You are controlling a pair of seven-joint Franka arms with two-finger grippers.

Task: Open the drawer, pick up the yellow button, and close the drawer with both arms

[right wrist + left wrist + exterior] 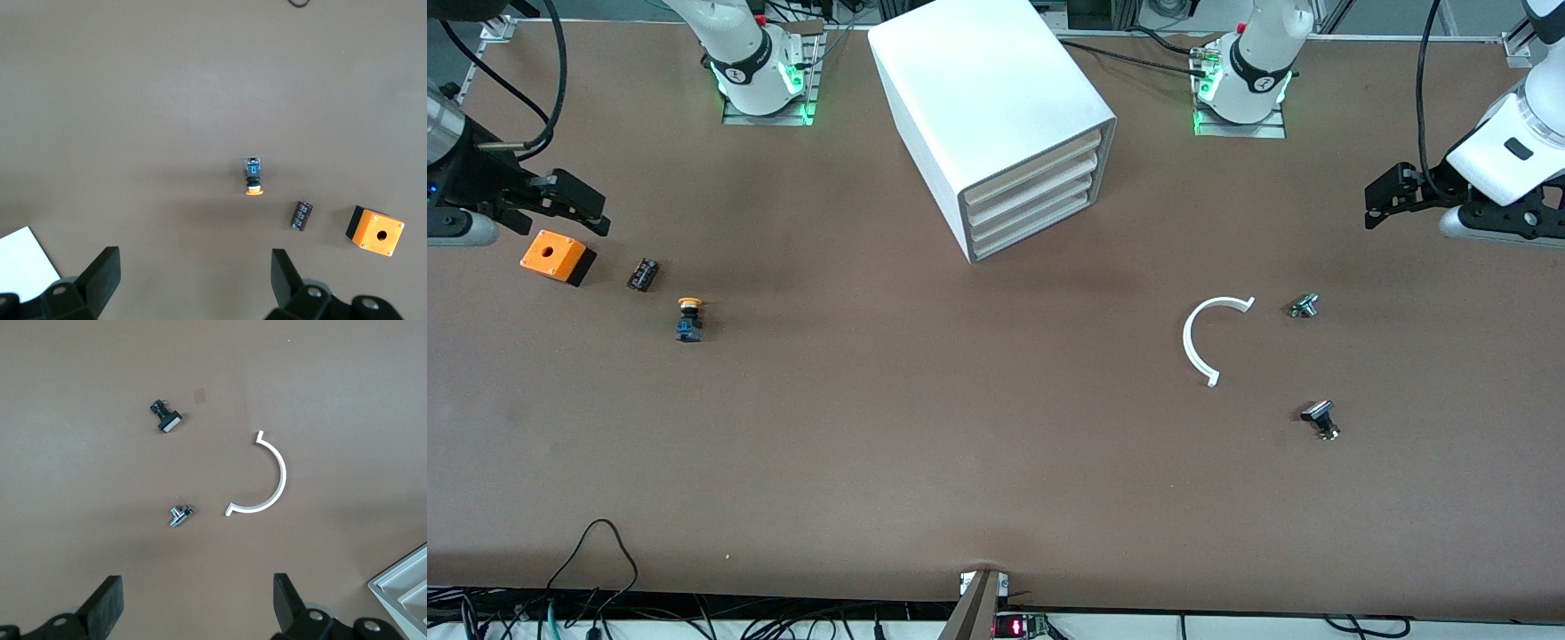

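A wide brown table (925,444) fills the scene, evenly lit with soft shadows. Black cables (596,578) trail over its near edge. Along the far edge runs a metal rail (1387,37), and green lights (805,102) glow there.

Matt brown table (960,427), smooth white plastic cabinet (978,98), glossy orange box (551,255)

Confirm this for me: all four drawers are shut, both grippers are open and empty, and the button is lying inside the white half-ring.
One thing is wrong: the button is not inside the white half-ring. The front view shows it on the bare table toward the right arm's end, beside the small black part and the orange box. The drawer and the three below are shut; left gripper and right gripper are open and empty.
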